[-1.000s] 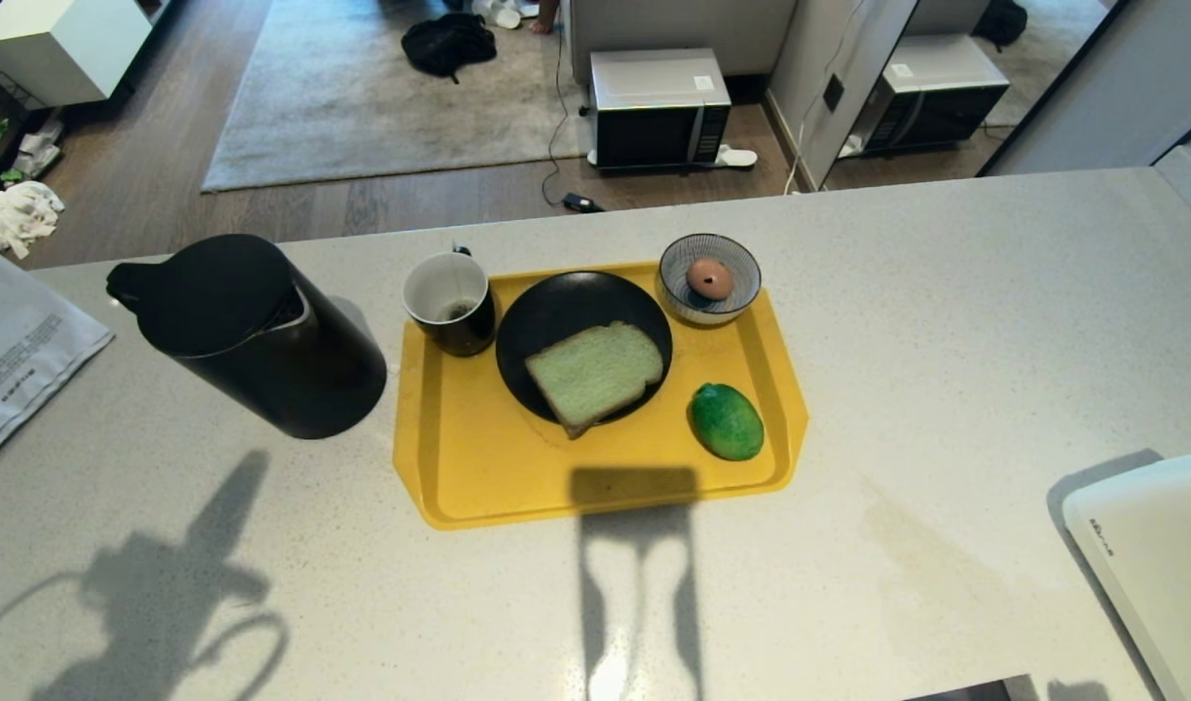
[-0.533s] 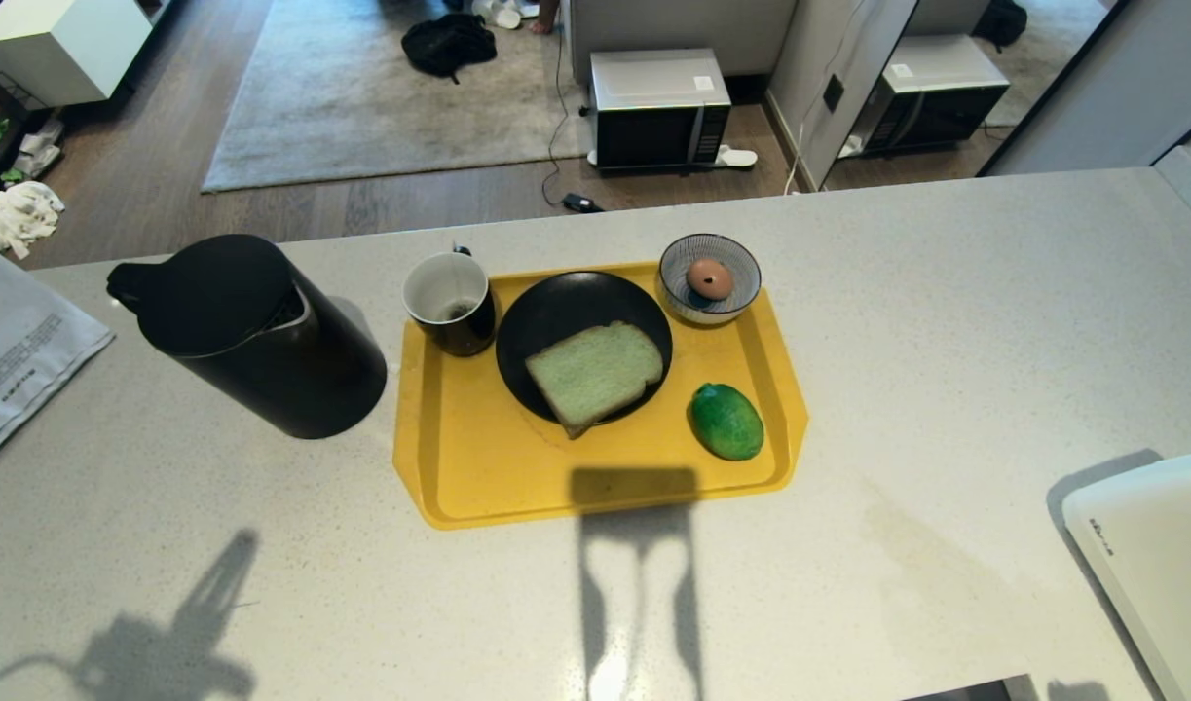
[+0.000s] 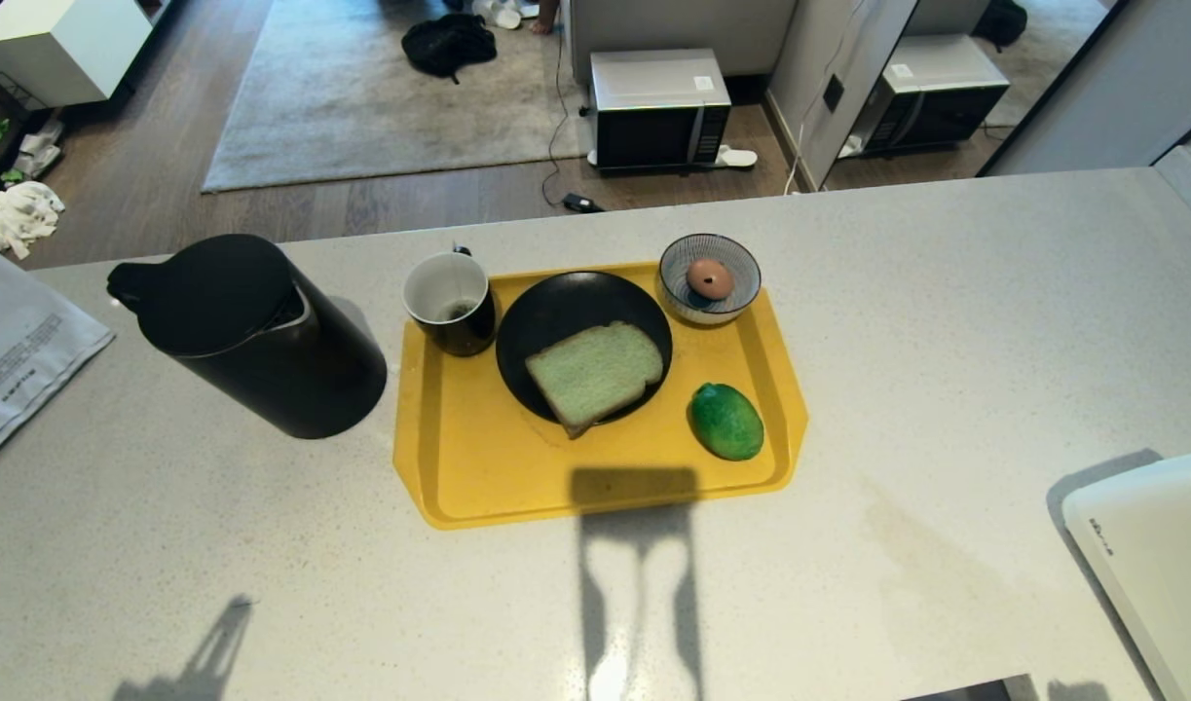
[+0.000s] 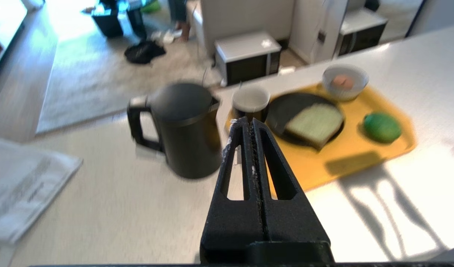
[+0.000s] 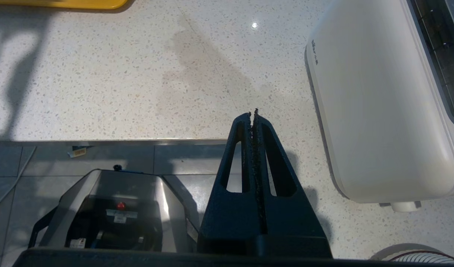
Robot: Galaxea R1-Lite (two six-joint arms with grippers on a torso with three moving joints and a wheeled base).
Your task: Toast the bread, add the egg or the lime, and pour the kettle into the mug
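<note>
The pale green bread [image 3: 595, 375] lies on a black plate [image 3: 556, 302] on the yellow tray [image 3: 478, 467]. The lime [image 3: 726, 421] rests on the tray's right side, and the egg [image 3: 709, 278] sits in a striped bowl [image 3: 741, 255] at its far right corner. The black mug [image 3: 451, 302] stands at the tray's far left corner, with the black kettle [image 3: 249, 336] left of it on the counter. My left gripper [image 4: 248, 122] is shut and empty, well short of the kettle [image 4: 186, 129]. My right gripper [image 5: 253, 113] is shut and empty over the counter's near edge.
A white toaster [image 3: 1155, 555] stands at the counter's near right, close beside my right gripper. A pale plastic bag lies at the far left. Past the counter's far edge is the floor with a microwave [image 3: 658, 107].
The left arm's shadow on the near left of the counter has slid toward the near edge and shrunk. Nothing on the counter has moved.
</note>
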